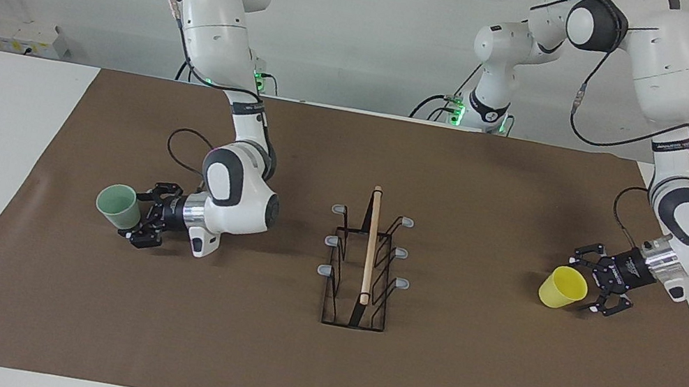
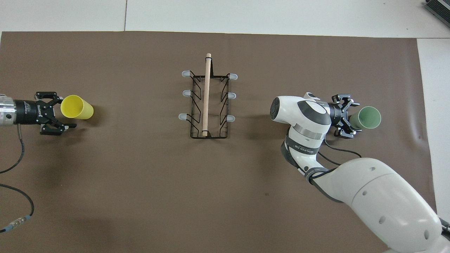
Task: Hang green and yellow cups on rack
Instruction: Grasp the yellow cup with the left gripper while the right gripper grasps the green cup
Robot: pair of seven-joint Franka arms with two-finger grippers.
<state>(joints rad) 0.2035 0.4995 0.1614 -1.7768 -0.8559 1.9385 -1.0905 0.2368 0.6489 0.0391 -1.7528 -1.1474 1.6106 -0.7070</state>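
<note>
Both arms reach low, left tool (image 1: 591, 288) open beside the yellow cup (image 1: 562, 288), right tool (image 1: 141, 215) open beside the green cup (image 1: 119, 205).

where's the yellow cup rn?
The yellow cup stands upright on the brown mat, toward the left arm's end of the table, right at the open left hand and well apart from the rack.

Two cups: one green cup (image 1: 119, 205) and one yellow cup (image 1: 562, 287). One wire rack (image 1: 361, 274) with six grey-tipped prongs, three per side. Two robot arms.
</note>
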